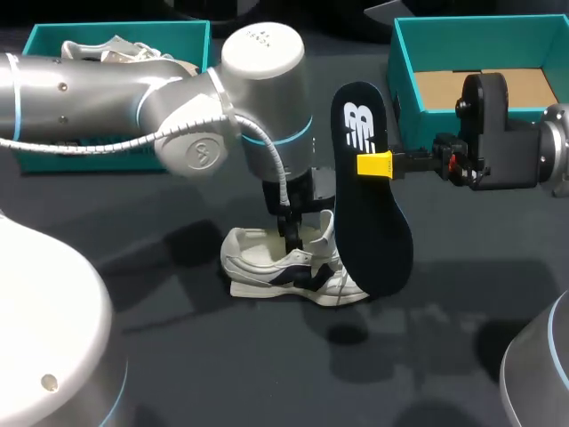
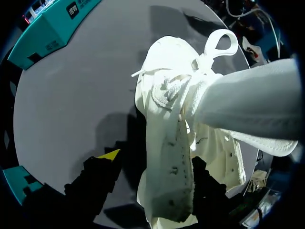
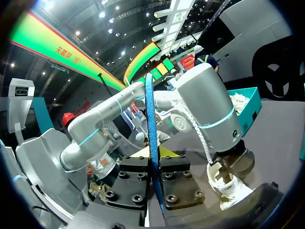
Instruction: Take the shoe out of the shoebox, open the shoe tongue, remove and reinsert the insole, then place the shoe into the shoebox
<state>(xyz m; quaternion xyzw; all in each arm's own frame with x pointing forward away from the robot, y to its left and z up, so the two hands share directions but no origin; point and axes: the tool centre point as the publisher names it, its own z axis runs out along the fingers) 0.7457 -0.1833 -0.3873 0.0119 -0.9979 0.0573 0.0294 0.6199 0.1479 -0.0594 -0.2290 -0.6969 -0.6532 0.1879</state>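
1. Clearly, the right pincer (image 1: 375,165) is clamped on the insole (image 1: 373,231), one yellow tip on each face, the gap between them no wider than the thin foam.
2. The insole is dark, with a white mark near its upper end. It stands almost upright in the air, gripped in its upper half, and most of its length hangs below the right pincer.
3. In the right wrist view the insole (image 3: 151,119) shows edge-on as a narrow blue strip running out ahead of the pincer (image 3: 153,155), pressed between its two black blocks.
4. The white shoe (image 1: 276,267) stands on its sole on the dark surface (image 1: 178,356), below and beside the right pincer. The insole's lower end is in front of the shoe's toe end.
5. The left pincer (image 1: 289,233) comes straight down into the shoe's opening.
6. In the left wrist view a strip of the upper with eyelets lies within the pincer (image 2: 155,160), and the shoe (image 2: 167,119) stretches ahead of it. It is not gripped yet.
7. One teal box (image 1: 404,71) lies behind the right pincer, showing its brown floor.
8. A second teal box (image 1: 53,40) lies well behind the left pincer, and something white shows in it.
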